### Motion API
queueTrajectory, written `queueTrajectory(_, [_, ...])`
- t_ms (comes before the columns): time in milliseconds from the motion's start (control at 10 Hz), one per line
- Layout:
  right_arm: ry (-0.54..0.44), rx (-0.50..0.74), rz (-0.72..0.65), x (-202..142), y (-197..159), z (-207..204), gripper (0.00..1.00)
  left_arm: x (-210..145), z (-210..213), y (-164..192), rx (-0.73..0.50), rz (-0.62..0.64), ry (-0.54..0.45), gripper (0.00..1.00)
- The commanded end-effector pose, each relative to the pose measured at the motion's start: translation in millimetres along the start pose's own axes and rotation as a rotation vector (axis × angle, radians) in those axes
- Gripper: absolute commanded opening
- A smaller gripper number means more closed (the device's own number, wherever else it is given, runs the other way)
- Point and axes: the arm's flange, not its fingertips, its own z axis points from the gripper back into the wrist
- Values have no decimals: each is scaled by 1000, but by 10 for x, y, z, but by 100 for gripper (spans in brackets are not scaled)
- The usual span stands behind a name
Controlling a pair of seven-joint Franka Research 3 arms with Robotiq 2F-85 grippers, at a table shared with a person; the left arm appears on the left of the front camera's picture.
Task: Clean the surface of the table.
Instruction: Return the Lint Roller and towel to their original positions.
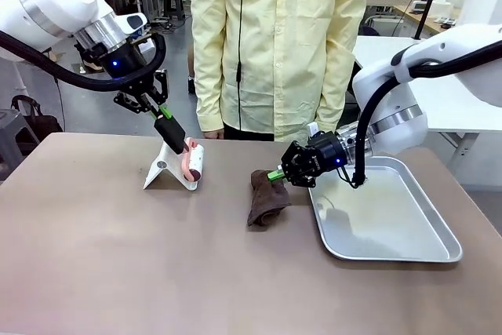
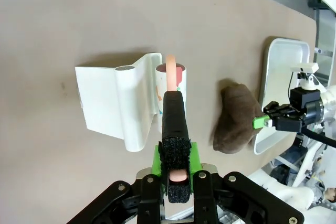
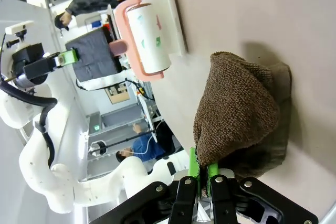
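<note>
The left gripper [image 2: 177,169] grips the black handle of a lint roller [image 1: 193,161] in its white stand [image 1: 162,170]; the right gripper [image 1: 276,175] pinches a brown cloth [image 1: 267,196] on the taupe table [image 1: 118,264], beside the metal tray [image 1: 427,253]. Wiping seems underway; the next move probably calls for dragging the cloth flat across the tabletop.

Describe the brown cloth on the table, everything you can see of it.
The brown cloth is a dark brown, nubby towel-like rag, bunched into a soft, crumpled heap rather than spread flat. It lies on the taupe table, between the lint roller in its white stand and the silver tray, close beside the tray's near rim. The right gripper is shut on its upper edge, pulling that part up into a peak while the rest sags onto the tabletop.
</note>
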Motion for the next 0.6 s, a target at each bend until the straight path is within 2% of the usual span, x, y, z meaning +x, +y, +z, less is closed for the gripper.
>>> queueTrajectory(0, [12,47,12,1,-8,19,6,67,-42,-70,41,43,-13,21])
queueTrajectory(500, [27,61,4,13,-53,37,6,113,-91,-75,72,44,-6,21])
